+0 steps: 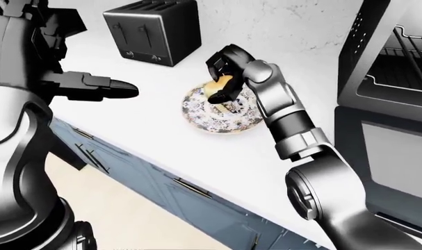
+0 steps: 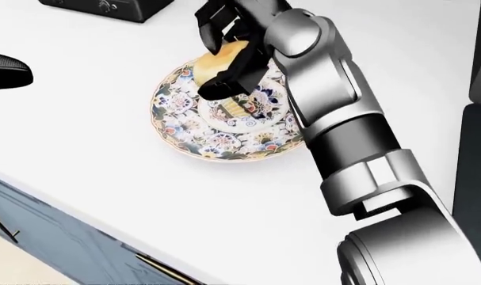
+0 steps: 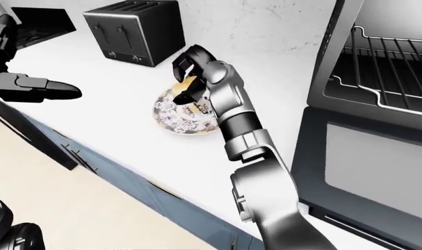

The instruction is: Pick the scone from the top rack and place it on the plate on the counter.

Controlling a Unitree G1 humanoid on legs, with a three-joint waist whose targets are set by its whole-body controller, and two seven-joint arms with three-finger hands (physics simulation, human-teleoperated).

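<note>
The patterned plate [image 2: 224,142] lies on the white counter [image 2: 105,154]. My right hand [image 2: 228,53] is shut on the pale yellow scone [image 2: 212,65] and holds it over the upper left part of the plate, close above it. I cannot tell whether the scone touches the plate. In the left-eye view the scone [image 1: 219,86] shows between the dark fingers. My left hand [image 1: 99,87] is open and empty, with its fingers stretched out flat above the counter, left of the plate.
A black toaster [image 1: 151,31] stands on the counter above and left of the plate. An open oven with wire racks [image 3: 384,62] is at the right. Blue-grey cabinet fronts [image 1: 162,192] run below the counter edge.
</note>
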